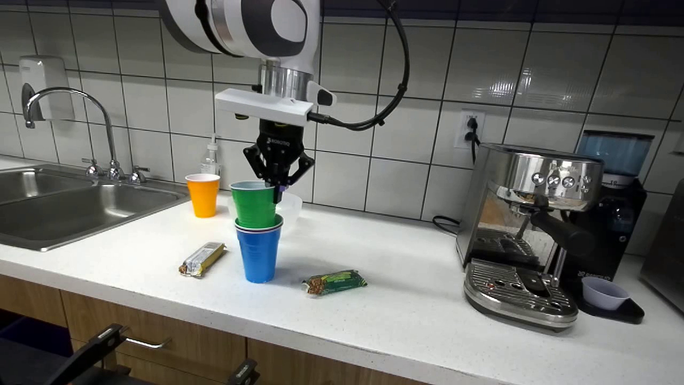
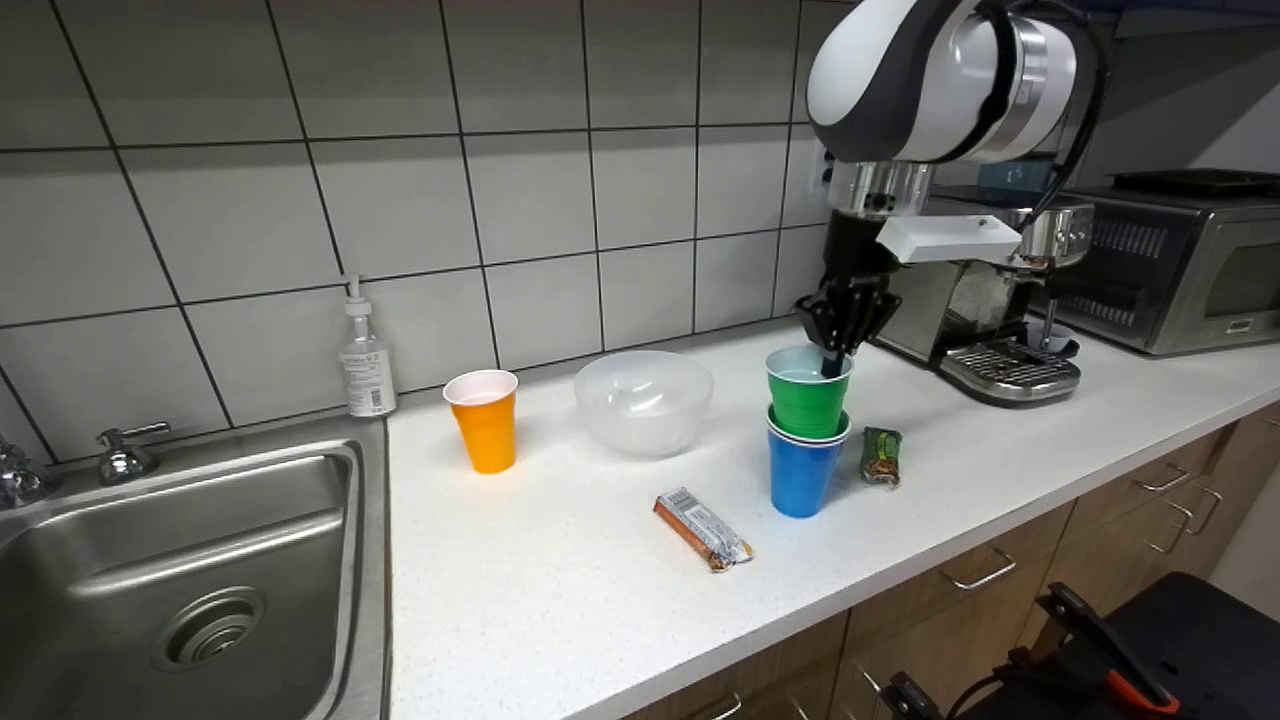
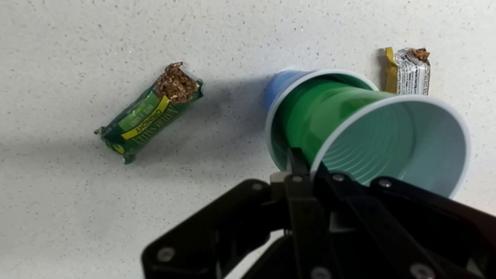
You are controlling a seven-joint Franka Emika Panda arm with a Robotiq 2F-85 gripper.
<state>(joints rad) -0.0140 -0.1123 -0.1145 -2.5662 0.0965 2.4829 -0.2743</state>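
In an exterior view, a white, speckled countertop runs across the frame, with a steel sink set into it at the left edge. On it stand an orange cup at left, a blue cup left of centre and an espresso machine at right. A green-wrapped bar lies at lower centre, a silver-and-yellow-wrapped bar at lower left. In an exterior view, a translucent bowl sits mid-frame.

green cup — partly inside blue cup
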